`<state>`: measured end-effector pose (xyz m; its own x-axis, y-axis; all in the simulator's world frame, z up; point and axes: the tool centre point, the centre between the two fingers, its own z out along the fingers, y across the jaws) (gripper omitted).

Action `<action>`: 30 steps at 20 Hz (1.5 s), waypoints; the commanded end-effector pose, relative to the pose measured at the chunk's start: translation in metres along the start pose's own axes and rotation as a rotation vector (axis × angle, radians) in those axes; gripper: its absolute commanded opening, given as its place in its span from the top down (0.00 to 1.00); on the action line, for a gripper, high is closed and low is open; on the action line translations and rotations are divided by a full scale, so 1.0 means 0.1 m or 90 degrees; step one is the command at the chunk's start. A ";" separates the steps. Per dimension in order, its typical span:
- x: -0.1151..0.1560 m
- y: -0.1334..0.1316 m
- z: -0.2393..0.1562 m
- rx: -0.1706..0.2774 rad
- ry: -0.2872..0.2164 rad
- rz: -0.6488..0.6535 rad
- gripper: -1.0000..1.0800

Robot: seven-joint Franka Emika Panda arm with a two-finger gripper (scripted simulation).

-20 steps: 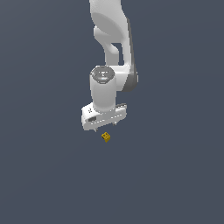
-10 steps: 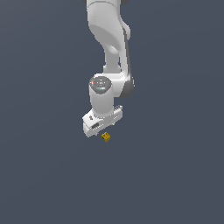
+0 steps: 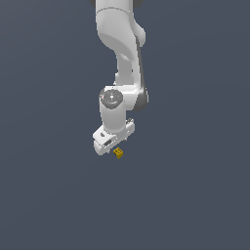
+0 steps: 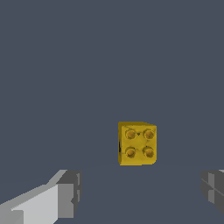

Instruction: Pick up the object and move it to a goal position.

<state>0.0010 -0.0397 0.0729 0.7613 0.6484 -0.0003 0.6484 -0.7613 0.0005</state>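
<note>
Wrist view only: block's (image 4: pixel 137 143) four studs.

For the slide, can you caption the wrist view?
Open gripper poised over a yellow studded block, fingers apart and not touching it.
</note>
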 end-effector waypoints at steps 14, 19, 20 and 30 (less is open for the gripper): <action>-0.01 -0.01 0.44 0.000 0.000 -0.005 0.04; 0.00 0.00 0.51 0.000 0.000 -0.005 0.04; 0.00 0.00 0.51 0.000 0.000 -0.005 1.00; 0.00 0.00 0.51 0.000 0.000 -0.005 1.00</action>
<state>0.0008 -0.0406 0.0225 0.7573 0.6531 0.0000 0.6531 -0.7573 0.0008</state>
